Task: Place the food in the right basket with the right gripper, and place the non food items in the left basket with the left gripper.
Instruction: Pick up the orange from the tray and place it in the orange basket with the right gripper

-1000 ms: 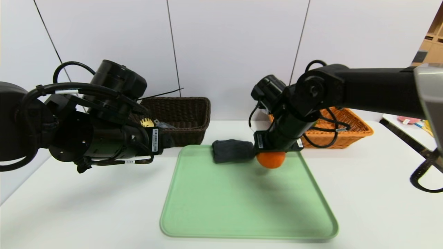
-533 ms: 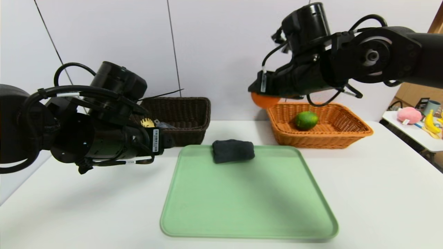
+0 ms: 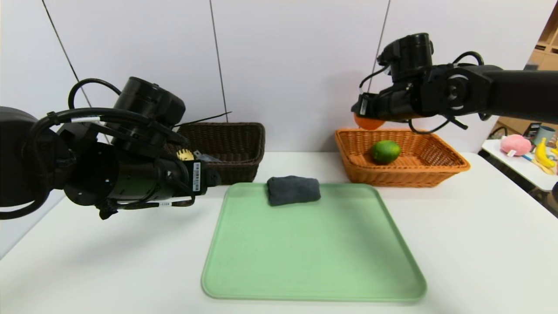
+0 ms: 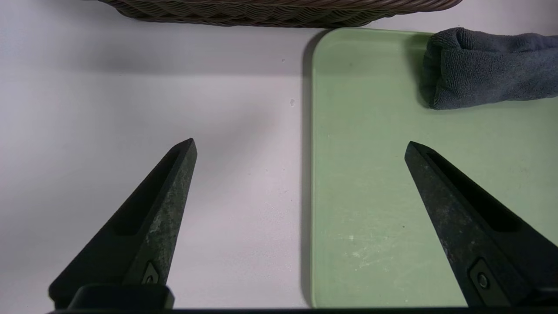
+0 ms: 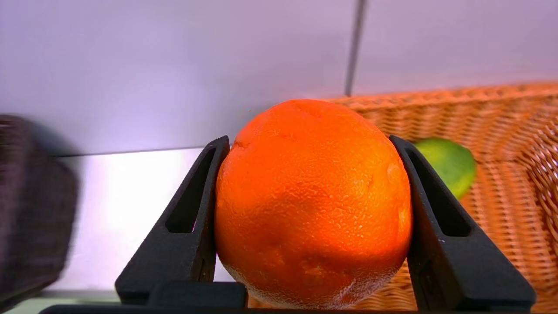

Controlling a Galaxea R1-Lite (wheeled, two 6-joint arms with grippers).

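Orange round citrus fruit point(image 5: 313, 205) sits clamped in the right claw point(image 3: 365, 114) above the tan wicker basket's point(image 3: 436, 174) near-left corner; left claw point(image 4: 301, 146) hangs spread wide over the desk point(image 4: 152, 109).

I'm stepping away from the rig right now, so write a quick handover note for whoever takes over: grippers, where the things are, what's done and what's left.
Right gripper: shut on the orange, raised over the near-left corner of the orange-tan basket, not released.
Left gripper: open and empty, above the table at the left edge of the green tray.
Done: the green citrus lies in the orange-tan basket; the yellow fork-spoon and grey case show in the dark brown basket.
Left: drop the orange into the orange-tan basket; the left gripper moves the rolled grey towel, on the tray's far edge, to the dark basket.
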